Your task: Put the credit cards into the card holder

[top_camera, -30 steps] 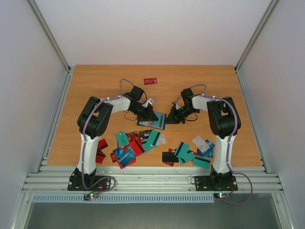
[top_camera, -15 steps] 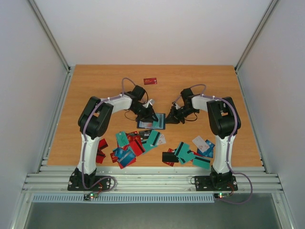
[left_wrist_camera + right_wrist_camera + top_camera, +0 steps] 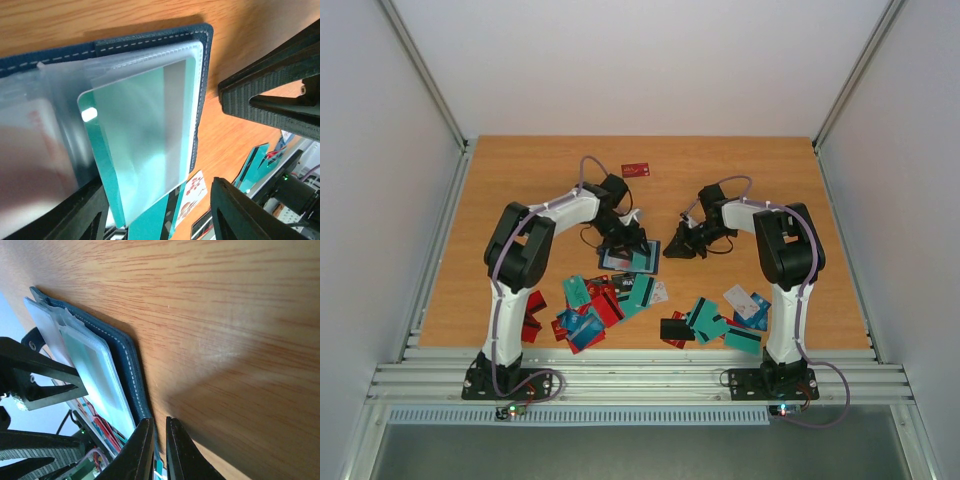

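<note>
The navy card holder (image 3: 618, 261) lies open on the table between both arms. In the left wrist view its stitched cover (image 3: 150, 42) carries clear sleeves, and a teal credit card (image 3: 135, 145) sits partly in one sleeve with its near end sticking out. My left gripper (image 3: 625, 243) hovers over it, open (image 3: 157, 186), fingers (image 3: 235, 210) spread either side of the card without pinching it. My right gripper (image 3: 670, 251) is shut (image 3: 159, 419) on nothing, just right of the holder.
Loose credit cards lie in two heaps near the arm bases (image 3: 605, 300) (image 3: 725, 318), with a black card (image 3: 676, 329) and red cards (image 3: 532, 315) among them. One red card (image 3: 636, 169) lies alone at the back. A white blossom-print card (image 3: 195, 192) lies just below the holder.
My left gripper has gone from shut to open, letting go of the teal card in the sleeve. The card holder and the left gripper's tips have shifted slightly left.
</note>
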Available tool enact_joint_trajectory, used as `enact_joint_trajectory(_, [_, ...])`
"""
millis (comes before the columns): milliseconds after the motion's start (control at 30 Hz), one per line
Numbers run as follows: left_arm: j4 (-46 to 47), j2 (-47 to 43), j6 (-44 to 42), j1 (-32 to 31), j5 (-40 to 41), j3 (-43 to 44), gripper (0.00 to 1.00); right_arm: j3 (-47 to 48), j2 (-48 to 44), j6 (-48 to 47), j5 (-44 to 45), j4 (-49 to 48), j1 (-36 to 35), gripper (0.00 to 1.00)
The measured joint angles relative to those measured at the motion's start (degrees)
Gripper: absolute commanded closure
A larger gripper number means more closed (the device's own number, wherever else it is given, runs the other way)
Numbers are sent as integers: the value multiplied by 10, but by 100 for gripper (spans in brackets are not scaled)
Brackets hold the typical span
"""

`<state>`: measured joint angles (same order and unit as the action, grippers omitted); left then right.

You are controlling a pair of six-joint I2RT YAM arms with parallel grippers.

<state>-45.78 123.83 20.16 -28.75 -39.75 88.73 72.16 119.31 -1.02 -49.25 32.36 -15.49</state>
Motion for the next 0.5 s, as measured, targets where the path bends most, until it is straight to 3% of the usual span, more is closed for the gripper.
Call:
enact_joint_trajectory(133, [-44,-11,-9,0,32,14,32,0,0,1,0,0,0,91])
enact_joint_trajectory(333, [-89,-46,-16,0,62,17,12,0,-9,1,1,0,0,91])
enact_joint_trajectory(500, [-122,-85,-28,0,112,18,26,-1,-19,2,3,0,0,90])
